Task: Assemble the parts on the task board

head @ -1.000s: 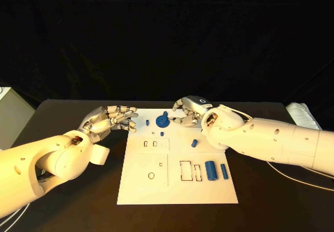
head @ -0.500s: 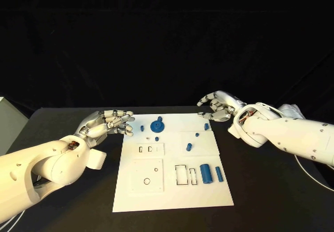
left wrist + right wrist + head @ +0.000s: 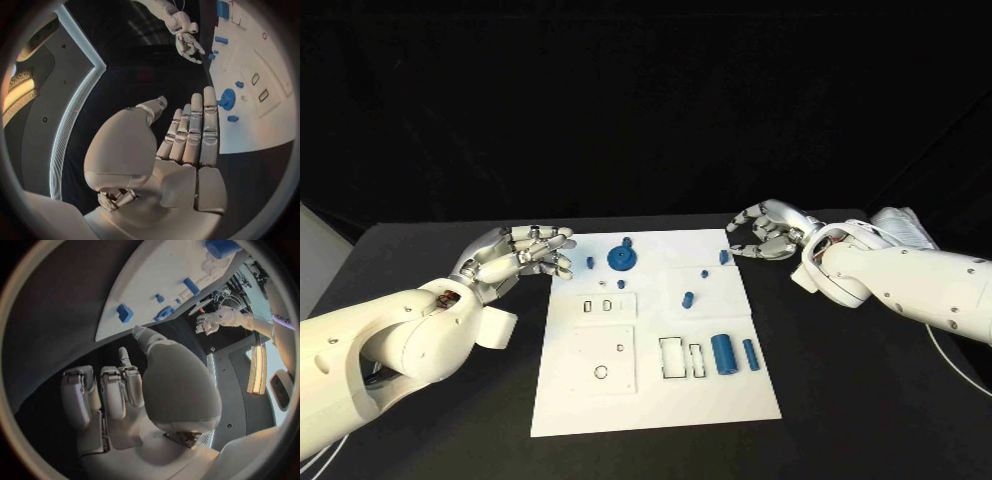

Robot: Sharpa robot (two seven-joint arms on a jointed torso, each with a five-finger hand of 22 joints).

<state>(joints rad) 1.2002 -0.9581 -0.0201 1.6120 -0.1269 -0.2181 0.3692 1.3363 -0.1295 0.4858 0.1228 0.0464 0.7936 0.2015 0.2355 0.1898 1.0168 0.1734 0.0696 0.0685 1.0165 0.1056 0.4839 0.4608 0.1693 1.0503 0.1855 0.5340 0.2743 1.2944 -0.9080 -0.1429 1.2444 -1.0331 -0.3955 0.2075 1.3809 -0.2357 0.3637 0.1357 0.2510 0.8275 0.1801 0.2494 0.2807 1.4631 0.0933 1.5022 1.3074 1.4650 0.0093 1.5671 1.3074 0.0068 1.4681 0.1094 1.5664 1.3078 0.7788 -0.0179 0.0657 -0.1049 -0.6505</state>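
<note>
The white task board (image 3: 661, 400) lies in the middle of the black table. A blue gear (image 3: 622, 260) stands near its far left corner, with small blue parts (image 3: 688, 298) scattered beside it. Two blue cylinders (image 3: 724, 353) lie by the rectangular slots on the right. My left hand (image 3: 524, 255) hovers just off the board's far left corner, fingers apart and holding nothing; its wrist view shows the left hand (image 3: 187, 135) beside the gear (image 3: 227, 99). My right hand (image 3: 769, 232) sits past the far right corner, and its wrist view shows the right hand (image 3: 125, 395) with fingers curled in on nothing.
A white object (image 3: 899, 220) lies at the table's far right, behind my right arm. A thin cable (image 3: 952, 368) runs along the right side. Bare black table surrounds the board.
My right hand has drawn back from the gear to the board's far right corner and curled its fingers in. The gear stays on the board. My left hand has hardly moved.
</note>
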